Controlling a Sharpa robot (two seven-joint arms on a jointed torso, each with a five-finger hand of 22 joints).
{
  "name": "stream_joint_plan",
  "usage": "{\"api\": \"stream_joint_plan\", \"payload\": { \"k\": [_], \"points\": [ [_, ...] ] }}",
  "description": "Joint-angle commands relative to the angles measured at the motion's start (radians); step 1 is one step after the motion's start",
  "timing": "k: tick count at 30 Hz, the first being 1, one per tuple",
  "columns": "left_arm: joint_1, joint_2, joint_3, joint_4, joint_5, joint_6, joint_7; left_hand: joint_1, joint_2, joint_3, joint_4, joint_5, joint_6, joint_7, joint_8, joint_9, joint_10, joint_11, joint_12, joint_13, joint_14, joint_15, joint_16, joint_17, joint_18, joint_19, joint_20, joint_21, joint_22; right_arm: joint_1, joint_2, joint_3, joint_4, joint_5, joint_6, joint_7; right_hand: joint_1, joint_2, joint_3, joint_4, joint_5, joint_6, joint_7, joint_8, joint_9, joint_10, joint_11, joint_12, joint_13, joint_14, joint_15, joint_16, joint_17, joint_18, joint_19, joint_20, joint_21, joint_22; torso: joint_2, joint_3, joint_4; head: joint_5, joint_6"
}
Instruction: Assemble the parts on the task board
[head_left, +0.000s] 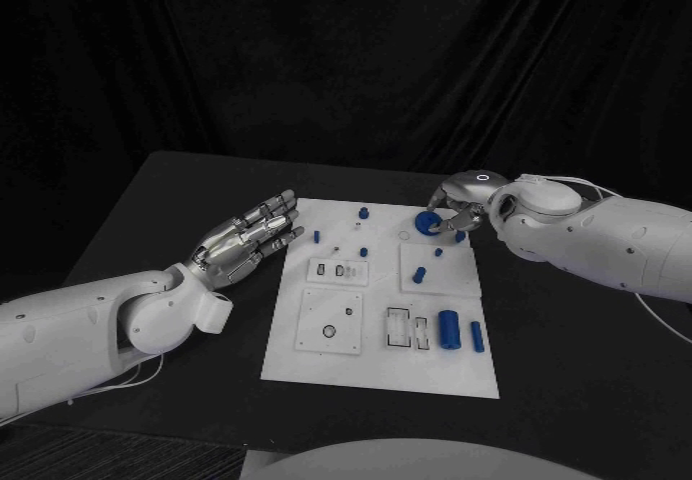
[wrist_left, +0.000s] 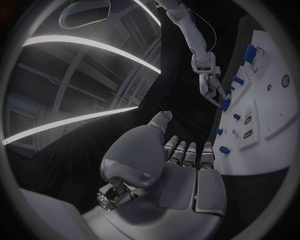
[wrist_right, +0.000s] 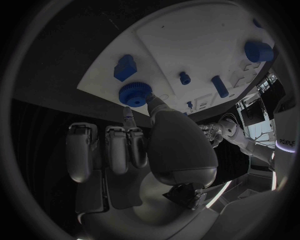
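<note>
**A:** Which step is this, would you say?

**B:** The pick-up of one part, I'd judge. The right hand (head_left: 464, 205) is at the far right corner of the task board (head_left: 378, 370), and its fingers (wrist_right: 127, 116) close on the blue knurled wheel (wrist_right: 135, 93) — thumb on one side, a fingertip on the other. Whether the wheel is lifted clear or resting on the board, I cannot tell.

**A:** And the other hand?

**B:** The left hand (head_left: 245, 238) hovers just beside the board's left edge, above the black tabletop (head_left: 159, 200), fingers straight and spread, holding nothing.

**A:** What does the next move call for?

**B:** A firm pinch and a straight lift, probably, then carrying the wheel to wherever it seats — the pictures don't make its place plain. The grip is only at the rim, so a tilt could let it slip.

**A:** How does the wheel look?

**B:** Round, deep blue, ridged round its edge like a gear or knob. A blue block (wrist_right: 124, 67) lies just beside it, a small peg (wrist_right: 184, 77) and a short rod (wrist_right: 219, 86) further in, and a blue cylinder (head_left: 449, 328) lies near the board's near right corner.
</note>
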Motion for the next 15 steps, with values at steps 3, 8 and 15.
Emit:
{"api": "stream_joint_plan", "payload": {
  "k": [3,8,15],
  "points": [
    [0.001,0.002,0.001,0.001,0.000,0.016,0.011,-0.008,0.000,0.002,-0.008,0.003,-0.004,0.002,0.005,0.000,0.002,0.007,0.003,0.001,0.000,0.009,-0.007,-0.001,-0.008,-0.001,0.007,-0.003,-0.001,-0.005,0.003,0.000,-0.008,-0.002,0.024,-0.028,0.009,0.001,0.005,-0.007,0.015,0.000,0.007,-0.001,0.005,0.103,0.010,0.003,0.263,0.105,0.011,0.003,0.263,-0.009,0.050,0.010,-0.002,0.211,0.000,0.0000,-0.0006,0.000,-0.003],
    [0.001,0.004,0.001,0.001,0.000,0.020,0.013,-0.009,0.000,0.002,-0.008,0.003,-0.004,0.002,0.005,0.000,0.002,0.007,0.002,0.001,0.000,0.009,-0.007,-0.001,-0.008,-0.001,0.007,-0.003,-0.001,-0.009,0.008,0.000,-0.016,-0.002,0.025,-0.028,0.012,0.004,0.008,-0.014,0.032,0.005,0.009,0.003,0.011,0.103,0.012,0.003,0.263,0.105,0.013,0.003,0.263,-0.007,0.045,0.013,-0.007,0.207,0.000,0.0003,0.0014,-0.005,-0.005],
    [0.001,0.004,0.001,0.000,0.000,0.021,0.013,-0.009,0.000,0.002,-0.009,0.003,-0.004,0.002,0.005,0.000,0.002,0.007,0.003,0.001,0.000,0.010,-0.007,-0.001,-0.008,-0.001,0.007,-0.003,-0.001,-0.014,0.013,0.000,-0.023,-0.002,0.013,-0.008,0.030,0.016,0.028,-0.044,0.165,0.063,0.002,0.043,0.058,0.103,0.008,0.003,0.263,0.105,0.011,0.003,0.263,-0.006,0.042,0.014,-0.009,0.208,0.000,0.0000,-0.0001,-0.002,-0.008]
  ]
}}
